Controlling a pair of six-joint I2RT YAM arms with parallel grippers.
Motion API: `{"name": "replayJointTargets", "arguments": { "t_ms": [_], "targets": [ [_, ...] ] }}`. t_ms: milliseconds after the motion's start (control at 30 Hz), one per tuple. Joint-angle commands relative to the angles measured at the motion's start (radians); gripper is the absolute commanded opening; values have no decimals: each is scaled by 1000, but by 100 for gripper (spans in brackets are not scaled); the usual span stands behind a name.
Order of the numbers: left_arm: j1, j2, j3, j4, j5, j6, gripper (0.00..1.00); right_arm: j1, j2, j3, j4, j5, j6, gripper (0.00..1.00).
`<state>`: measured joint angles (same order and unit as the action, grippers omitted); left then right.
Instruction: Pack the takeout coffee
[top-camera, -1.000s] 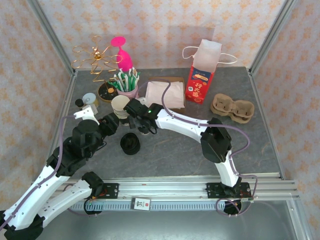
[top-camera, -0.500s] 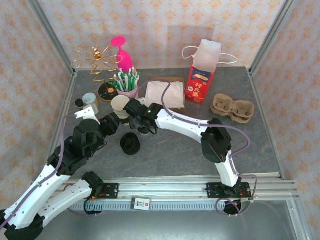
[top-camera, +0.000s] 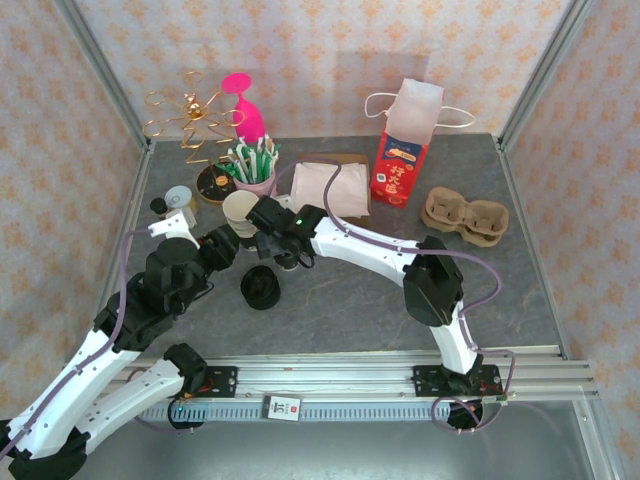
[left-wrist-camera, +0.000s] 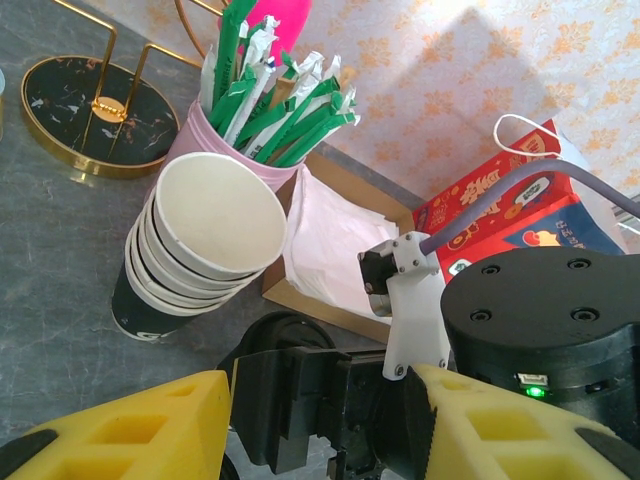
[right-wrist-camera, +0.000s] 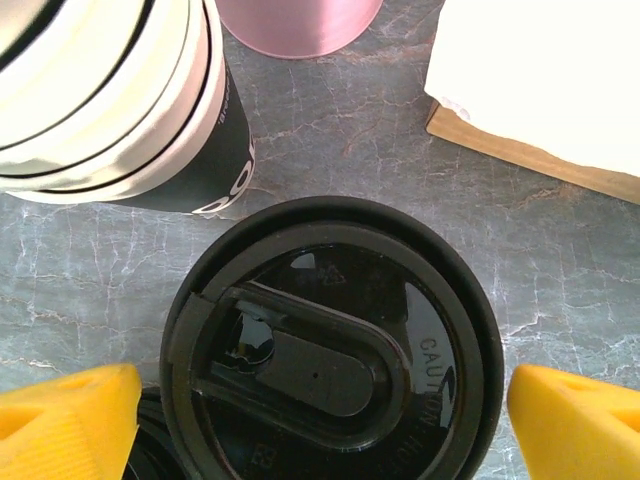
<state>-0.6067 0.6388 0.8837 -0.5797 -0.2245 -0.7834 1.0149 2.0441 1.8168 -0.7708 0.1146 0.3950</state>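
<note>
The right gripper is seen open, its yellow fingers spread wide on either side of a black coffee lid, with a narrow gap left on each side. The lid is placed just near of the stack of paper cups, close to the pink straw holder and the napkin box; what it rests on cannot be told. From above, the right gripper is found at the left centre of the table, just near of the cup stack, and the left gripper is set close beside it on the left. In the left wrist view the left gripper is shown with its fingers apart and the right arm's black wrist lying between them; whether anything is clasped cannot be told. A second black lid is seen on the table, nearer than both grippers. The red paper bag is stood at the far side, and the cardboard cup carrier is laid to its right.
</note>
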Motion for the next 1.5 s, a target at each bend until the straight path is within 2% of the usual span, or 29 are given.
{"name": "replayJointTargets", "arguments": {
  "t_ms": [0,367,567,833,1033,1233,1467],
  "targets": [
    [7,-5,26,0,0,21,50,9,-39,15,-42,57,22,90],
    [7,-8,21,-1,-1,21,50,10,9,13,-41,24,-1,77],
    [6,-3,26,0,10,23,50,10,22,18,-42,10,-8,77],
    [7,1,57,-4,13,30,50,9,-80,34,-9,9,-11,90],
    [7,19,91,-10,21,52,50,9,-160,33,-38,77,11,100],
    [7,73,140,30,81,109,51,-15,-272,15,-84,171,54,100],
    [7,198,201,90,162,191,52,-148,-434,-97,-89,191,82,100]
  ]
}}
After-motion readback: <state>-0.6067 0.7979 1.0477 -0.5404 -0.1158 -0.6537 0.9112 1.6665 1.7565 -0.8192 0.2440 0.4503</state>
